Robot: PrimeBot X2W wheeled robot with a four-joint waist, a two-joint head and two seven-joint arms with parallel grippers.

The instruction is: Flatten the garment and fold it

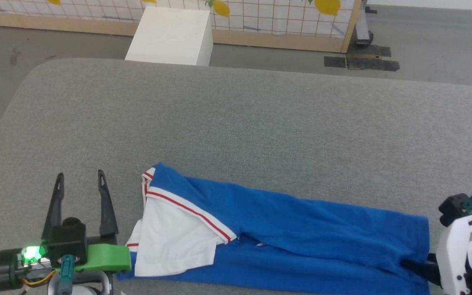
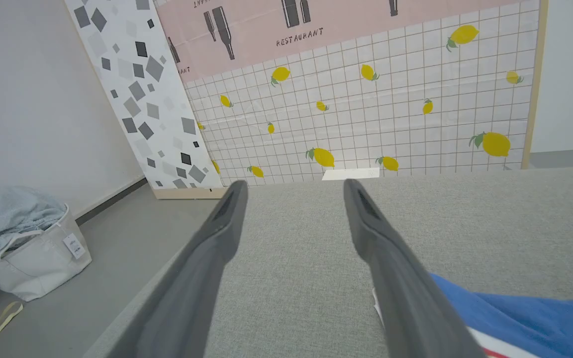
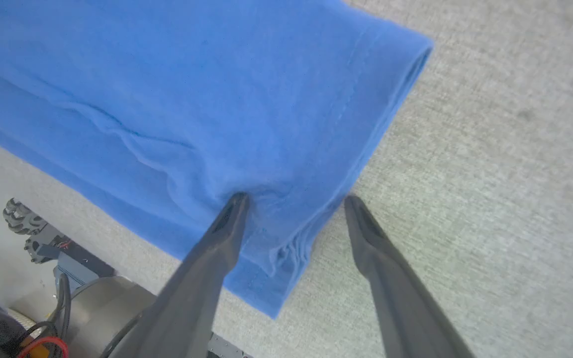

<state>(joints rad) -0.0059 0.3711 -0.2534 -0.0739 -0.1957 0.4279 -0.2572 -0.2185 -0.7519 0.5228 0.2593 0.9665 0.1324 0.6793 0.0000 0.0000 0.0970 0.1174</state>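
The garment [image 1: 301, 229] lies along the near edge of the worktop [image 1: 236, 123], folded into a long band whose axis runs left to right. Its white sleeve [image 1: 170, 241] and red-striped trim are at the left end, and the blue hem [image 3: 366, 129] is at the right end.

Our left gripper [image 1: 80, 177] stands just beside the sleeve end, on its left. Its fingers are spread wide with nothing between them, pointing toward the far edge over bare grey cover.

Our right gripper [image 3: 296, 199] is at the hem end with its jaws equally wide apart. One fingertip [image 3: 237, 199] sits on the blue cloth, which puckers around it, and the other is over bare worktop just past the hem. We cannot be sure from this angle whether that tip presses down or merely rests there.

Each arm is nearer its own end. We judge that a fold across the long axis needs the left gripper to shift right onto the sleeve, while the right one already straddles the hem.

A white box [image 1: 172, 35] and a lemon-print panel [image 1: 285, 12] stand beyond the far edge, well apart from the garment and out of the way.
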